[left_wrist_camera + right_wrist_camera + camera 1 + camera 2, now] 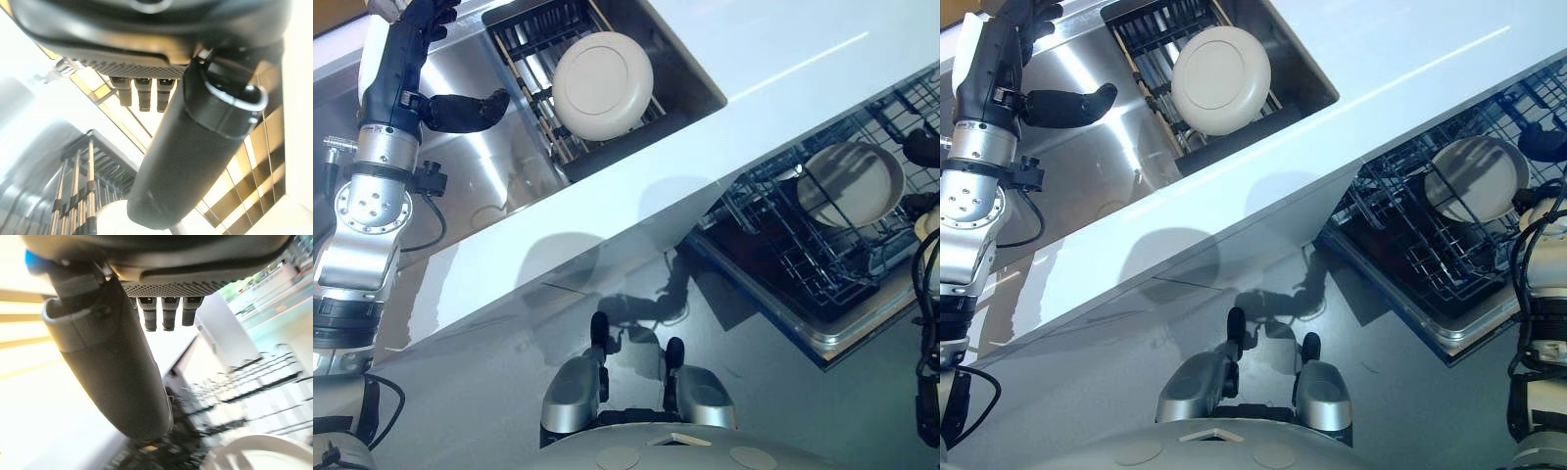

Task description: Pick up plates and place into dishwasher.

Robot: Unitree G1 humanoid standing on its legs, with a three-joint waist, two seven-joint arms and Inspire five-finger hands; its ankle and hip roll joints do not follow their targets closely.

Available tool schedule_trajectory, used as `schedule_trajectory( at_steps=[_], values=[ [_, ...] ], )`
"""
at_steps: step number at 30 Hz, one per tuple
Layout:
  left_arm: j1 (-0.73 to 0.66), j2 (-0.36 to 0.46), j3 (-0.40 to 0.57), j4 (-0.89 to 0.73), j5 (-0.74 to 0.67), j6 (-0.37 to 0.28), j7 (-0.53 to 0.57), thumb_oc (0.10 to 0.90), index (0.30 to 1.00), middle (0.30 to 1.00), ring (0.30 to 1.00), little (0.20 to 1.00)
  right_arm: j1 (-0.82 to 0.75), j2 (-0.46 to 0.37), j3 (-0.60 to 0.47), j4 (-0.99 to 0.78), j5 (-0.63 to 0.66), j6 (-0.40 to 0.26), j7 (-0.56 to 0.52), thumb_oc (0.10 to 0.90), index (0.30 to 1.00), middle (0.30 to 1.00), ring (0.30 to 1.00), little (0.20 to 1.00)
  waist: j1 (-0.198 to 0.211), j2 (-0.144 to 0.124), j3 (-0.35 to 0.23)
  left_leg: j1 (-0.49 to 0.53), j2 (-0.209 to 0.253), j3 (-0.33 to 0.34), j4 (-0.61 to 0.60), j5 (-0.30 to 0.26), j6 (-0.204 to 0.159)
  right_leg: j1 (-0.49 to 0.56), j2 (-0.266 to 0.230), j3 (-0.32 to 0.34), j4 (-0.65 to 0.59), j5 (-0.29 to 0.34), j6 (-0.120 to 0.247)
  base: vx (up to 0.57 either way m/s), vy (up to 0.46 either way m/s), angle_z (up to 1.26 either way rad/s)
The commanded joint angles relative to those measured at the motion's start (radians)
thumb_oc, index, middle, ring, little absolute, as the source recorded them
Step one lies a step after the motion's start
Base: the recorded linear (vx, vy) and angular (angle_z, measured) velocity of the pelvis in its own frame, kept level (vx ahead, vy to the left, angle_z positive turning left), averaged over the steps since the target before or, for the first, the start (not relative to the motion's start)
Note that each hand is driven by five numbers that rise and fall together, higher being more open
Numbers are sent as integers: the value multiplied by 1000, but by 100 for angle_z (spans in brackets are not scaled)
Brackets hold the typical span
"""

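Observation:
A cream plate [603, 82] leans in the black drying rack [524, 44] inside the steel sink. My left hand [409, 44] hovers over the sink to the plate's left. It is open, its thumb [465, 110] points toward the plate, and it holds nothing. In the left wrist view that plate's rim [111, 219] shows past the thumb. A second cream plate [850, 184] stands in the pulled-out dishwasher rack [783, 235]. My right hand [1540, 142] hangs just right of this plate, open and empty, and the plate [259, 454] lies below the hand's straight fingers [168, 313].
A white countertop [783, 69] runs diagonally between the sink [499, 166] and the dishwasher. The open dishwasher door [847, 338] juts out over the grey floor below the rack.

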Motion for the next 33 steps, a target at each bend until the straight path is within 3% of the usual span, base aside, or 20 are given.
schedule_trajectory(
  at_steps=[1,7,10,11,17,22,24,26,33],
  values=[
    [-16,38,31,30,77,-39,29,800,900,900,900,900,114,-30,52,-128,-38,-127,-11,800,900,900,900,900,-28,26,-299,42,-58,24,28,-180,-3,-62,89,13,42,-22,3,22,87,-14],
    [-44,81,32,75,123,-6,25,800,900,900,900,900,176,53,87,-232,62,-245,83,800,900,900,900,900,-57,39,-313,56,-61,55,33,-192,6,-61,82,32,42,-18,10,22,83,-11],
    [-64,95,20,100,145,30,10,800,900,900,900,900,192,98,110,-287,189,-310,184,800,900,900,900,900,-69,45,-320,58,-64,66,38,-199,9,-64,80,42,38,-14,14,48,84,-16],
    [-76,98,9,119,180,61,-3,800,900,900,900,900,203,126,134,-334,291,-326,271,800,900,900,900,900,-78,51,-321,57,-65,74,42,-202,12,-68,78,47,37,-10,15,48,70,-12],
    [-141,136,-67,207,232,143,-30,800,900,900,900,900,244,229,247,-462,517,-294,482,800,900,900,900,900,-102,77,-328,49,-73,94,56,-208,18,-82,70,64,35,-3,22,75,103,-15],
    [-221,177,-150,284,244,203,-40,800,900,900,900,900,255,269,357,-518,518,-235,554,800,900,900,900,900,-113,98,-327,49,-83,102,59,-216,22,-86,62,69,32,-4,31,75,92,-12],
    [-233,191,-169,303,235,219,-40,800,900,900,900,900,262,271,391,-524,458,-234,564,800,900,900,900,900,-115,102,-324,45,-86,105,63,-216,25,-91,59,70,32,-3,33,58,87,-6],
    [-254,206,-192,329,219,231,-57,800,900,900,900,900,260,260,427,-544,508,-184,558,800,900,900,900,900,-117,109,-320,39,-88,111,67,-216,27,-99,55,70,33,1,35,29,80,-12],
    [-301,209,-258,383,202,226,-78,800,900,900,900,900,243,233,526,-567,449,-189,702,800,900,900,900,900,-121,116,-298,19,-99,114,76,-216,38,-135,44,74,66,-1,43,38,75,-9]
  ],
)
